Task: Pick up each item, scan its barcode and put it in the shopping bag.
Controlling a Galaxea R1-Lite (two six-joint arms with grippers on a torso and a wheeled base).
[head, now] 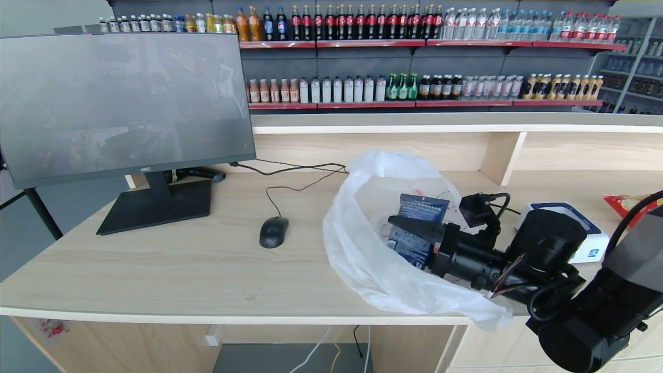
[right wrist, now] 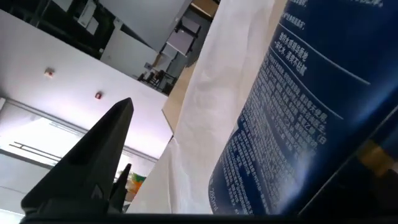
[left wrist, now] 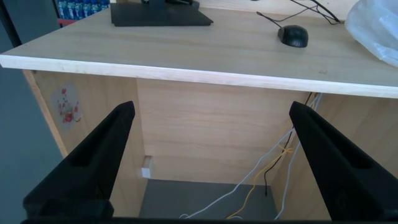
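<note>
Snagging is the risk: the right gripper [head: 409,233] sits right of centre, jaws parted around the blue packet [head: 422,207] inside the shopping bag [head: 362,259] — clamping nothing, I judge — and the loose film could catch a finger, dragging bag or packet out.

You see dense lines of white print down the blue packet [right wrist: 311,106] in the mouth of the shopping bag [head: 373,269], toward the right end of the table [head: 207,269]; it is fine print and is not read out here. A small logo sits at the middle of the lower bezel of the monitor [head: 124,103] at the table's left rear corner, and the white scanner [head: 590,243] by the right edge carries a small blue mark. The labels on the bottles [head: 414,23] behind the table are too small to read.
</note>
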